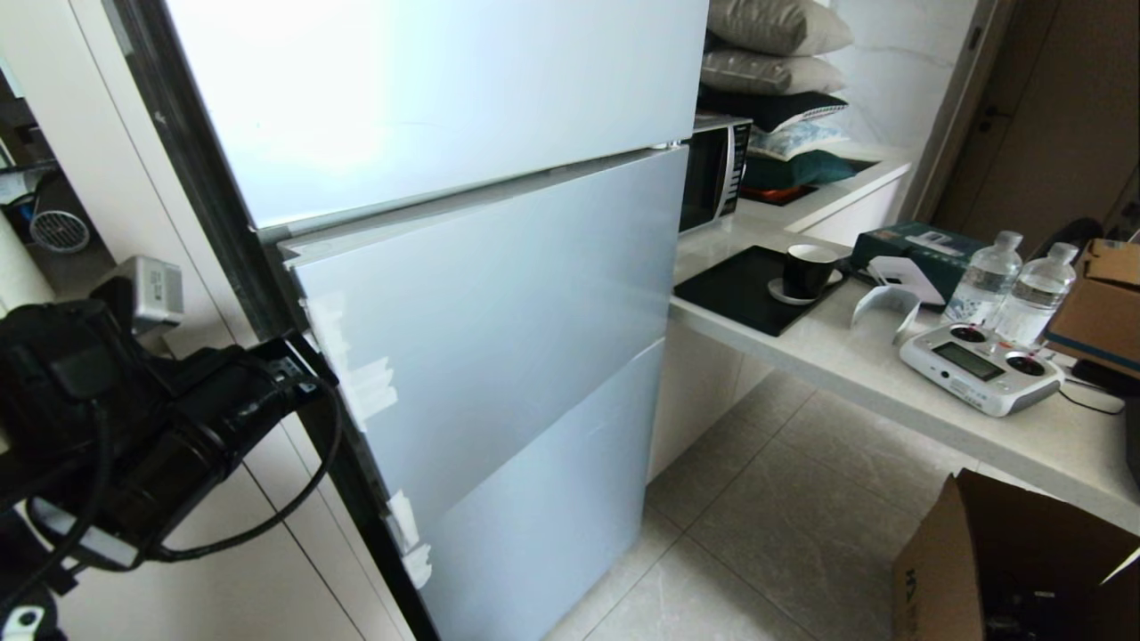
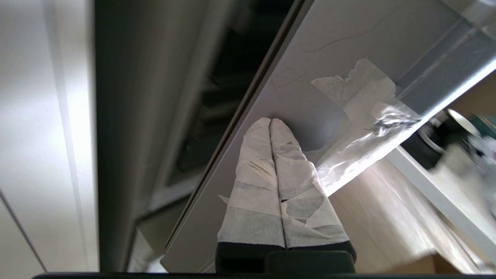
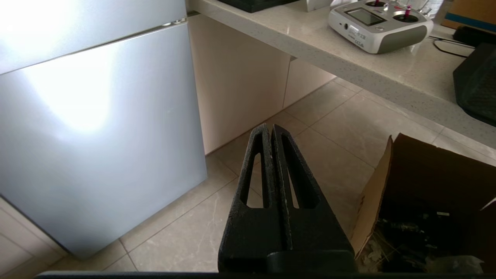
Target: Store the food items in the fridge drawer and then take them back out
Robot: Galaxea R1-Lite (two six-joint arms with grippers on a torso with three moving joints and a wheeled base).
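The food items and the fridge drawer are out of view. The fridge's middle door (image 1: pixel 499 329) stands slightly ajar, with white tape scraps (image 1: pixel 361 378) on its left edge. My left arm (image 1: pixel 178 418) reaches to that edge, and its fingertips are hidden behind the door in the head view. In the left wrist view my left gripper (image 2: pixel 271 121) is shut with nothing in it. Its tape-wrapped fingers (image 2: pixel 255 186) lie against the door's grey taped edge (image 2: pixel 302 89), beside the dark gap (image 2: pixel 217 97) into the fridge. My right gripper (image 3: pixel 270 127) is shut and empty, well above the floor.
To the right of the fridge runs a white counter (image 1: pixel 828 356) carrying a black tray (image 1: pixel 739 289), a cup (image 1: pixel 809 270), two water bottles (image 1: pixel 1011 285) and a remote controller (image 1: pixel 980 365). An open cardboard box (image 1: pixel 1006 561) stands on the tiled floor (image 1: pixel 757 516). A microwave (image 1: pixel 712 174) sits behind.
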